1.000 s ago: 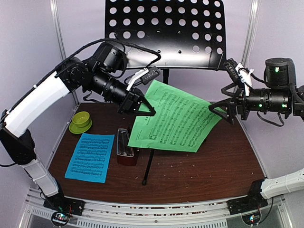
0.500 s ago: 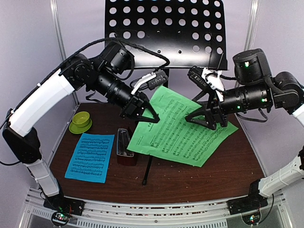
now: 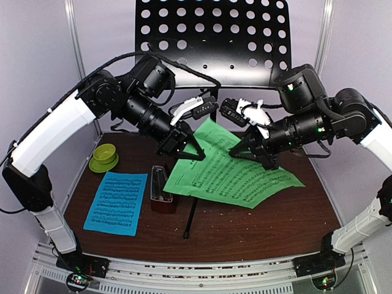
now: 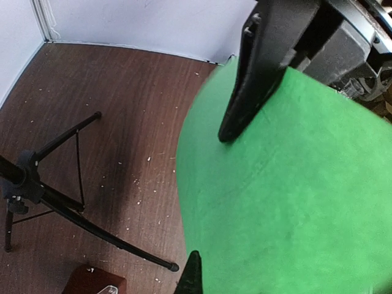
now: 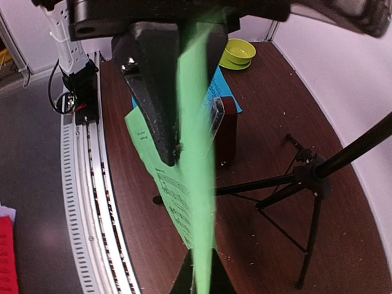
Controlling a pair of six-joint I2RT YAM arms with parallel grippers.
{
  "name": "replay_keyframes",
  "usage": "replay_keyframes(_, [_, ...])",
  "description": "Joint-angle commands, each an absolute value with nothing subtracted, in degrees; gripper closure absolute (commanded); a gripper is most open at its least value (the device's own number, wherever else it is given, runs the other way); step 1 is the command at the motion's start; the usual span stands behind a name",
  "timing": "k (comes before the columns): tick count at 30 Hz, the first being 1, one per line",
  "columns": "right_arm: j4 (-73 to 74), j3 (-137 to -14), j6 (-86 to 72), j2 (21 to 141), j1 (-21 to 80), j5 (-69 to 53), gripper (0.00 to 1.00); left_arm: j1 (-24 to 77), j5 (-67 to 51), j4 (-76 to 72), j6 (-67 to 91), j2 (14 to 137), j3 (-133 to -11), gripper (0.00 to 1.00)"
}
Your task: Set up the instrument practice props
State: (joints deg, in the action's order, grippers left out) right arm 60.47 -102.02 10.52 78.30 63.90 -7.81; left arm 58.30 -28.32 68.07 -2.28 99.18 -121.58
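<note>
My left claw [image 3: 187, 149] is closed on the upper left edge of the green sheet [image 3: 236, 180], and my right claw [image 3: 252, 154] is pinched onto the upper right edge. The right wrist view shows the paper edge-on, caught between my fingers. I hold it at two spots because one pinch would let limp paper fold and swing. Stretched between both claws, the top edge stays fairly taut while the free lower part droops toward the table [image 3: 275, 226]. The sheet hangs in the air in front of and below the music stand [image 3: 214, 43], above the stand's tripod legs, so I judge the job is to lift it onto the ledge of the hole-punched desk. Both claws need to rise together, or the paper could tear or slip. The blue sheet [image 3: 116, 202] lies flat near the left front of the table, the metronome [image 3: 162, 190] stands just beside it, and the lime-green bowl [image 3: 104, 157] sits behind it, all untouched.
</note>
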Motion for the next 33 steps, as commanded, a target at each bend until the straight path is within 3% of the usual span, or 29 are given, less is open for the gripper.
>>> replay_keyframes(1, [60.1,-104.8,10.0,77.5,64.3,-8.1,1.0,58.6,-25.4,65.7,-2.7,94.8,-119.5,0.96])
replay_keyframes(5, [58.2,-104.6,10.3,75.0,64.2,-9.2,1.0,58.7,-23.4,59.2,-0.6,89.7,-114.1,0.7])
replay_keyframes(9, [55.9,-103.7,9.7,71.3,64.2,-11.0,1.0,58.6,-20.0,51.9,2.6,83.8,-108.9,0.53])
replay_keyframes(13, [51.5,-102.0,8.1,66.9,64.2,-12.9,1.0,58.6,-17.0,41.3,7.0,77.8,-103.9,0.48])
replay_keyframes(20, [43.1,-103.1,5.3,62.9,63.3,-9.3,1.0,58.6,-5.0,27.3,12.2,70.7,-101.2,0.3])
replay_keyframes(28, [29.9,-108.0,0.1,64.9,58.0,-6.0,1.0,58.6,13.9,29.7,12.9,74.1,-109.4,0.27])
replay_keyframes(33, [19.5,-107.2,-4.9,66.5,53.6,-5.9,1.0,58.6,18.1,28.7,12.8,75.9,-111.0,0.26])
